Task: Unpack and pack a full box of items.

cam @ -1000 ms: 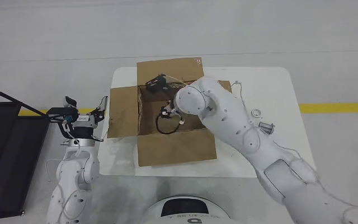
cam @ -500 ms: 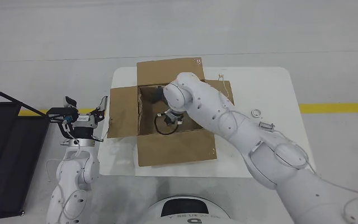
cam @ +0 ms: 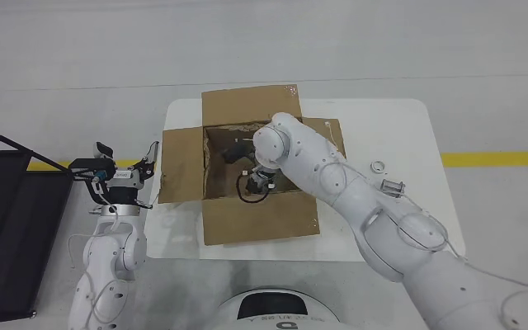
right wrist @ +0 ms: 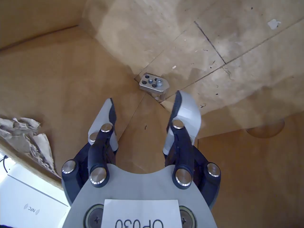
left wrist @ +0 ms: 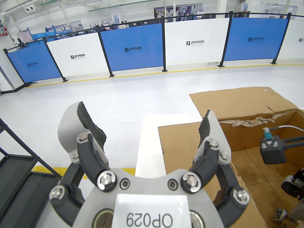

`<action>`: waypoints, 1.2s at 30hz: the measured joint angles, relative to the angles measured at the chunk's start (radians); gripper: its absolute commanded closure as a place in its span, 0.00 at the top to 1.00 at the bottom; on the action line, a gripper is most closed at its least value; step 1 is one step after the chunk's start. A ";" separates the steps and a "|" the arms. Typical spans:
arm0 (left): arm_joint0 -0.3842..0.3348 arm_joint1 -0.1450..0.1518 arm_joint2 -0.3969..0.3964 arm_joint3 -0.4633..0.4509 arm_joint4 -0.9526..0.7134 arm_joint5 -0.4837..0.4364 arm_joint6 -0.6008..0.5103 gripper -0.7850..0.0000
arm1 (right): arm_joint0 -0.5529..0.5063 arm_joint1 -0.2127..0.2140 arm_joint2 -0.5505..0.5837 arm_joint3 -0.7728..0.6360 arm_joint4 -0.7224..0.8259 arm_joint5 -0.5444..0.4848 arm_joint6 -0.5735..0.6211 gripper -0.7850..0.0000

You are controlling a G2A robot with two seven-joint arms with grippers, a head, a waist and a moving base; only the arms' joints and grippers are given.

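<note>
A metal block [right wrist: 154, 86] lies inside the box [cam: 260, 221] on the table [cam: 392, 128].

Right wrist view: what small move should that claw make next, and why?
Probably ease the right gripper forward until its open jaws straddle the metal block. The block lies on the box floor just beyond them, not yet gripped.

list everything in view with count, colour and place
brown cardboard box: one, brown, flaps open, mid-table
white table: one, white, under the box
small grey metal block with holes: one, grey, on the box floor
silver metal parts: two, silver, on the table right of the box
torn paper scraps: several, tan, along a box wall
black metal rack: one, black, floor left of the table
left gripper: one, grey, jaws open, beside the box's left flap
right gripper: one, grey, jaws open, inside the box near the block
</note>
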 measured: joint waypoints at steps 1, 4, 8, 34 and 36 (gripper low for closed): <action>0.000 0.000 0.000 0.000 0.000 0.000 0.000 1.00 | -0.012 0.009 0.008 -0.014 -0.003 -0.005 0.004 0.88; 0.000 0.000 0.000 0.000 0.000 0.000 0.000 1.00 | -0.046 0.032 0.025 -0.057 -0.021 -0.003 0.017 1.00; 0.000 0.000 0.000 0.000 0.000 0.000 0.000 1.00 | -0.081 0.057 0.043 -0.107 -0.071 0.059 0.018 1.00; 0.000 0.000 0.000 0.000 0.000 0.000 0.000 1.00 | -0.048 -0.005 -0.041 0.016 -0.194 0.228 -0.047 0.19; 0.000 0.000 0.000 0.000 0.000 0.000 0.000 1.00 | -0.042 -0.008 -0.034 0.014 -0.194 0.238 -0.068 0.14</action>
